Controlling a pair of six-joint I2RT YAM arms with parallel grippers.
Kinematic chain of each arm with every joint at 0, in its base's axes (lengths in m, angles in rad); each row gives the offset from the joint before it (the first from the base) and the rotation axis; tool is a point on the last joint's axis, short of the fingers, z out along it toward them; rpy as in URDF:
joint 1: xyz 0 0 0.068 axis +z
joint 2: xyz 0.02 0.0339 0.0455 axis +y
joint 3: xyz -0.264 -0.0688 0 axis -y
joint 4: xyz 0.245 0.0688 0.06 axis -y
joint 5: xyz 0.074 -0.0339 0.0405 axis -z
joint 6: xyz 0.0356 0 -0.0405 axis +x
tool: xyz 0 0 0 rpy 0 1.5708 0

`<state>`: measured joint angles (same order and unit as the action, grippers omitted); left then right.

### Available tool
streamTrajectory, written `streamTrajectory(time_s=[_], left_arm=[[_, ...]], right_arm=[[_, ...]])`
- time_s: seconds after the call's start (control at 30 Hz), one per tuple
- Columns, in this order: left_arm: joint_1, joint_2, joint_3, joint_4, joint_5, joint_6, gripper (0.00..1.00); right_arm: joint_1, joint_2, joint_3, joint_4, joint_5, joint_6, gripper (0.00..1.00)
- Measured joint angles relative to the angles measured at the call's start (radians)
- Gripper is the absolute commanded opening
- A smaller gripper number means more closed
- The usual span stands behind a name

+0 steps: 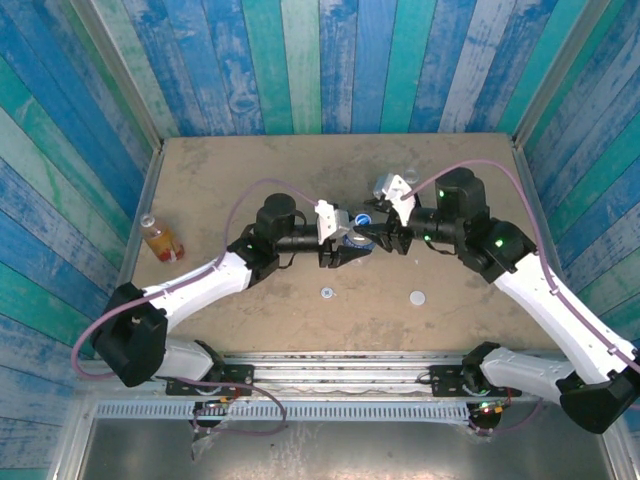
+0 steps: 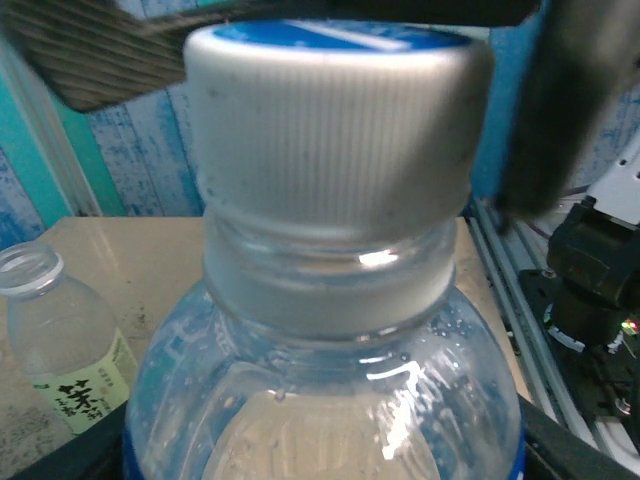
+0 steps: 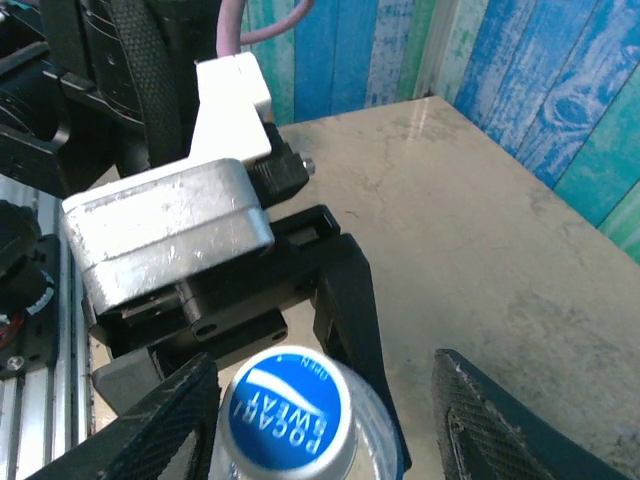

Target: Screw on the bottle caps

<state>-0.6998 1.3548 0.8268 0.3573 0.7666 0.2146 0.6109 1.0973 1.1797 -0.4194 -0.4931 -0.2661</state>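
My left gripper [image 1: 348,247] is shut on the clear blue-label bottle [image 2: 320,400], holding it upright at mid-table. The blue-topped cap [image 3: 288,425] sits on the bottle's neck, its ribbed grey side [image 2: 330,140] close in the left wrist view. My right gripper [image 3: 320,430] stands open over and around this cap: one finger [image 3: 150,430] is close beside it, the other finger [image 3: 510,430] is well apart. A pale yellow-green bottle [image 2: 55,330] stands uncapped just behind. The orange bottle [image 1: 160,240] stands at the table's left edge. Two pale caps [image 1: 327,293] [image 1: 417,297] lie near the front.
Blue-green plank walls [image 1: 320,60] close the table on three sides. A metal rail [image 1: 340,362] with the arm bases runs along the near edge. The two arms meet at the middle, with bare tan tabletop [image 1: 250,170] behind them.
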Motion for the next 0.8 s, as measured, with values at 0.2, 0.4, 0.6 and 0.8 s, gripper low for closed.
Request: streamTrajectory(time_s=[0.2, 0.4, 0.6, 0.8], left_arm=[[0.000, 0.000, 0.000, -0.012, 0.006, -0.006, 0.00], [-0.001, 0.000, 0.000, -0.003, -0.029, -0.043, 0.00], [-0.006, 0.000, -0.016, 0.038, -0.079, -0.117, 0.00], [-0.007, -0.001, -0.044, 0.096, -0.113, -0.145, 0.00]], right_arm=[[0.000, 0.026, 0.021, -0.004, -0.049, -0.005, 0.36], [-0.002, 0.033, 0.025, -0.007, -0.057, -0.005, 0.31], [-0.006, 0.048, 0.032, 0.004, -0.041, 0.008, 0.31], [-0.006, 0.061, 0.029, 0.033, -0.029, 0.057, 0.31]])
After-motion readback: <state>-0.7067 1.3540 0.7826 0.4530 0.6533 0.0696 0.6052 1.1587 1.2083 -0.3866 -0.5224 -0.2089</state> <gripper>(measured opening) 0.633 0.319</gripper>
